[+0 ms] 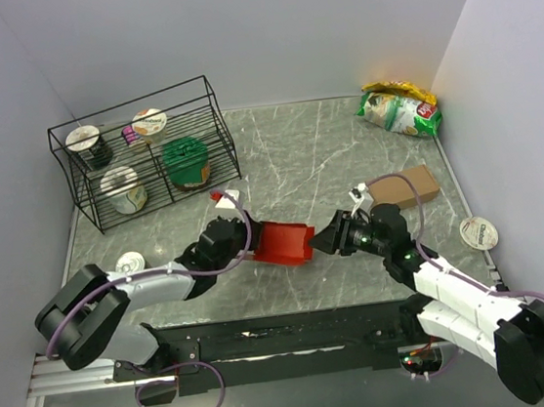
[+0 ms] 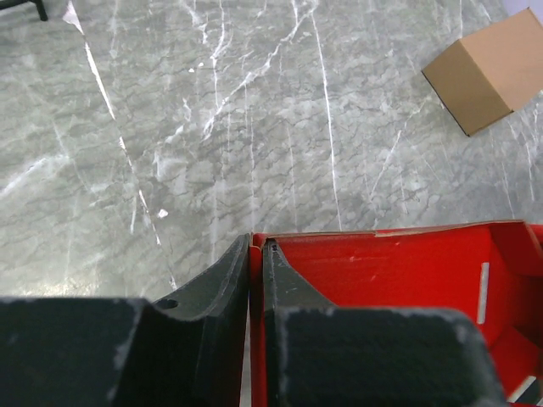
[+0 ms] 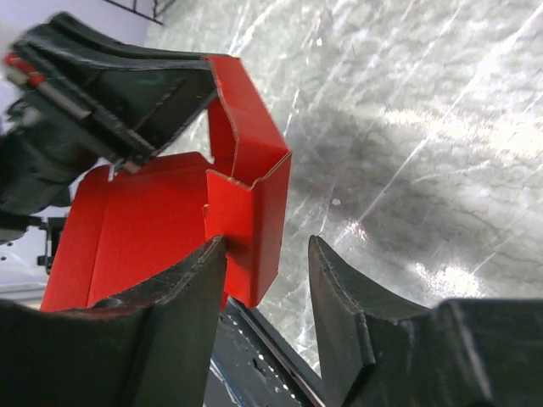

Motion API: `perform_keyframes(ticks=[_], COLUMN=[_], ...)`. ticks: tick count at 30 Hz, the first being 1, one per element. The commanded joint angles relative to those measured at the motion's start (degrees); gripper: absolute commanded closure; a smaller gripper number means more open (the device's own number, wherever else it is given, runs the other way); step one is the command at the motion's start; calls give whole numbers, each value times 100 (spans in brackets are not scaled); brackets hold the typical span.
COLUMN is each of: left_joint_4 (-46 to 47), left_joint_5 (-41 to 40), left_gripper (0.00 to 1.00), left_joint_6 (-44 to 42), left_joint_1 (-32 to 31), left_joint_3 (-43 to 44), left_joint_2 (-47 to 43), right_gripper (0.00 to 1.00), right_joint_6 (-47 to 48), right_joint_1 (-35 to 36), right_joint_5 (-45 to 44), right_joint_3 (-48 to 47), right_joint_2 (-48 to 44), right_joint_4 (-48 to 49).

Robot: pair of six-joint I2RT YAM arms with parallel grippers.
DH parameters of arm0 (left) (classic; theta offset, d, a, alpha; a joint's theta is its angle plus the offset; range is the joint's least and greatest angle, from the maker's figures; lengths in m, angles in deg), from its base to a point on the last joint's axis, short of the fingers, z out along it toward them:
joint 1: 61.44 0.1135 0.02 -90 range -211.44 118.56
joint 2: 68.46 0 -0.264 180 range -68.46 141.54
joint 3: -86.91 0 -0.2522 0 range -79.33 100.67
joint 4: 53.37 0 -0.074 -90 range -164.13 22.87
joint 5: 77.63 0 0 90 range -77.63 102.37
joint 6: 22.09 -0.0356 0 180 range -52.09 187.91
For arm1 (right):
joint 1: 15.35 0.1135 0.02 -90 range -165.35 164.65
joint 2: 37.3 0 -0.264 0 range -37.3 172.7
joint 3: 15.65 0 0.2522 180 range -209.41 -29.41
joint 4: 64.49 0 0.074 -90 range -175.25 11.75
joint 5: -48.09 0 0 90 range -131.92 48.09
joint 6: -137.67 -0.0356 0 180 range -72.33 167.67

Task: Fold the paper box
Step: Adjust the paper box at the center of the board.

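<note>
Between pale walls (image 1: pixel 330 20), above the grey marbled tabletop (image 1: pixel 315 149), the left gripper (image 2: pixel 255 243) clenched its jaws on the paper box (image 1: pixel 284 243); the right gripper (image 3: pixel 267 248) had its jaws apart beside that box.

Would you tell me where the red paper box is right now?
In the top view, the paper box is above the front-centre of the table, between the left jaws, shut on its wall, and the right jaws.

Black-and-white arms (image 1: pixel 154 286), purple cables (image 1: pixel 392 177), black fingers (image 3: pixel 170 314), possibly scuffed
</note>
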Motion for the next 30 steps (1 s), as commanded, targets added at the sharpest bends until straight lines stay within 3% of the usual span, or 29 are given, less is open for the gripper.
perform_keyframes(ticks=[1, 17, 21, 30], left_joint_4=[436, 1087, 1210, 1394], left_joint_5=[-477, -2665, -3473, -4301], left_gripper=[85, 85, 84, 82], left_joint_6=[-88, -721, -1072, -1802], left_joint_1=[-214, -1515, -2059, -2807], left_joint_3=[-142, -775, -713, -423], left_joint_2=[-393, -1210, -1202, -877], right_gripper=[51, 62, 83, 91], right_joint_6=[97, 370, 537, 844], right_joint_1=[288, 1053, 1246, 1756], right_joint_5=[-268, -1612, -1981, -3035], right_joint_3=[-328, -742, -935, -1120], right_joint_2=[183, 736, 815, 842], right_joint_4=[251, -320, -627, -909])
